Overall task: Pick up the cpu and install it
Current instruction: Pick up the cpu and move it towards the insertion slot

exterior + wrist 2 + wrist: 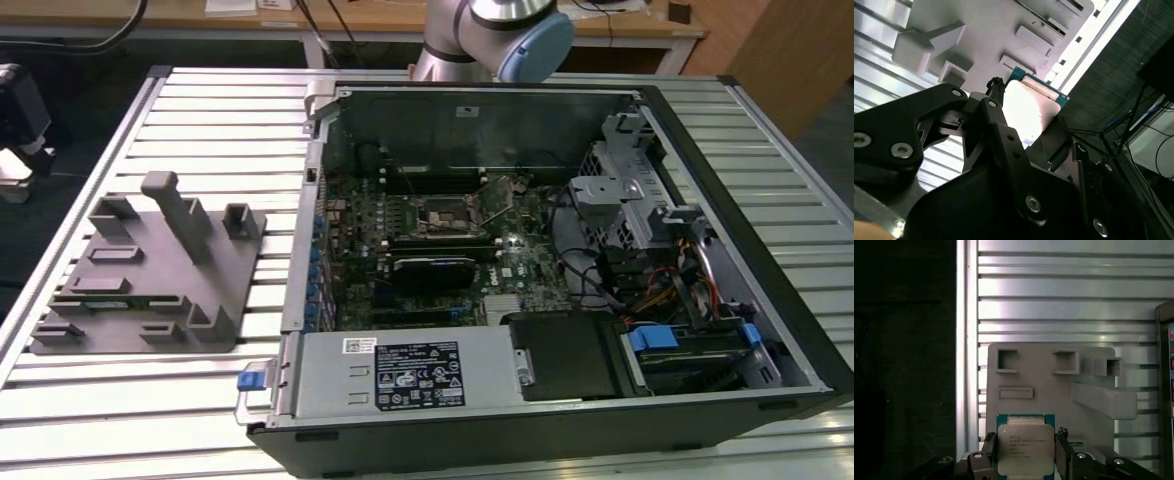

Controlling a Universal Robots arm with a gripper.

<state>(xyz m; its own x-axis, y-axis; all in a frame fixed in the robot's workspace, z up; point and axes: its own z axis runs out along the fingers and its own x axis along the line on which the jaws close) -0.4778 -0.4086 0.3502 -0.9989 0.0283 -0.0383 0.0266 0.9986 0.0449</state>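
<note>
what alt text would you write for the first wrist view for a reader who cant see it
The cpu, pale metal top facing the camera, sits clamped between the black fingers of the gripper. Beyond it lies a grey fixture plate with raised blocks and pockets, resting on a slatted metal table beside dark floor.

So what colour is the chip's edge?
Teal-green, around the silver cpu, clearest in the first wrist view.

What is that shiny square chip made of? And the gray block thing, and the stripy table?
The chip seems to have a pale, softly shiny metal lid on a thin green circuit board; the green shows at its edge. The gray holder looks like matte plastic: flat color, no gleam. The table looks like bare metal slats, catching bright light.
</note>
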